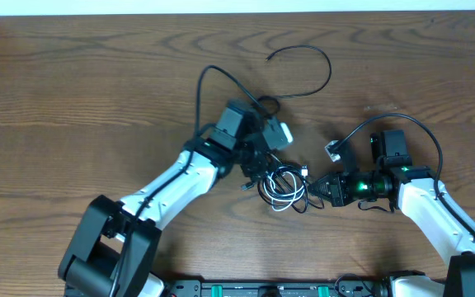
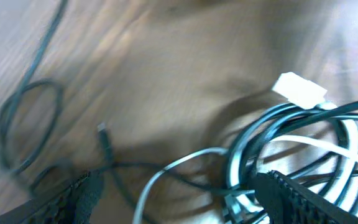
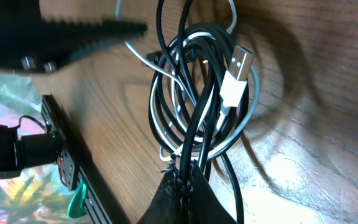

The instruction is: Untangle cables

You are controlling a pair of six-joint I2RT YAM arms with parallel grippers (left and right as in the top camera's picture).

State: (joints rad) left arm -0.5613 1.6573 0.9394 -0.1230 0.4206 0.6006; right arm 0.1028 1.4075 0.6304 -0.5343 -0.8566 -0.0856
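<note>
Your right gripper (image 3: 182, 179) is pinched shut on the cables (image 1: 283, 188) near the middle. The left gripper (image 2: 179, 193) hangs wide open just left of them. Looks barely started, so next hook one loop and pull.

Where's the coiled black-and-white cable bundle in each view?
Overhead: coiled black-and-white cable bundle, just below centre.
Left wrist: lower right, blurred.
Right wrist: centre, filling mid-frame.
Shared landmark: white flat USB plug, on the bundle's upper side in both wrist views; small but visible overhead, at the bundle's upper right edge.
</note>
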